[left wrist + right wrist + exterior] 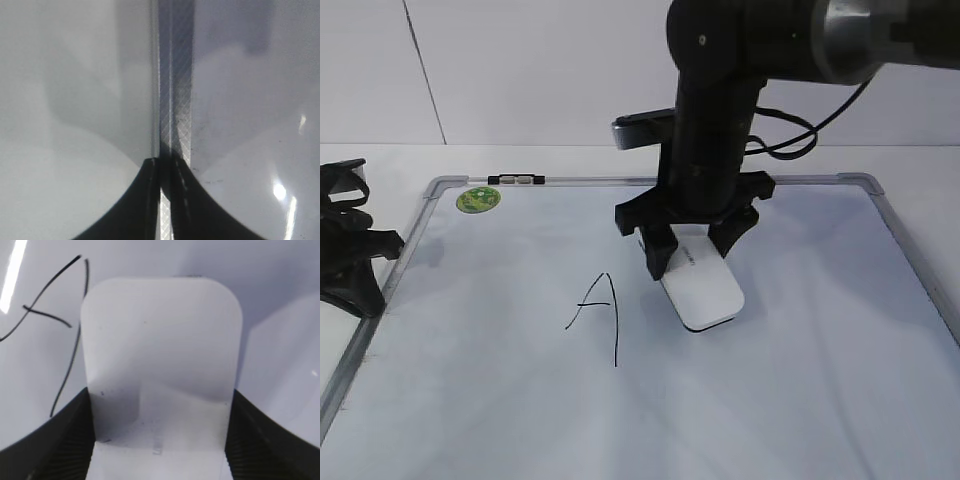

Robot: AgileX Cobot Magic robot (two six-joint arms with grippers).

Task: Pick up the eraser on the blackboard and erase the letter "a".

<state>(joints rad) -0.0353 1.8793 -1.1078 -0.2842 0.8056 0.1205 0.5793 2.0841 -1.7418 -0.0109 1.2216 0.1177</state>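
Observation:
The eraser (708, 292), a white rounded block, lies on the blackboard (800, 390), a white board with a grey frame. My right gripper (692, 252) comes down from above and is shut on the eraser's far end, one finger on each long side. In the right wrist view the eraser (160, 335) fills the space between the fingers (160, 440). No lowercase "a" shows in any view; only a tall capital "A" (597, 312) is visible, just left of the eraser (50, 325). My left gripper (165, 167) is shut and empty over the board's left frame rail (175, 100).
A round green sticker (479, 199) and a small black clip (517, 180) sit at the board's far left corner. The left arm (348, 255) rests by the board's left edge. A white wall stands behind the table.

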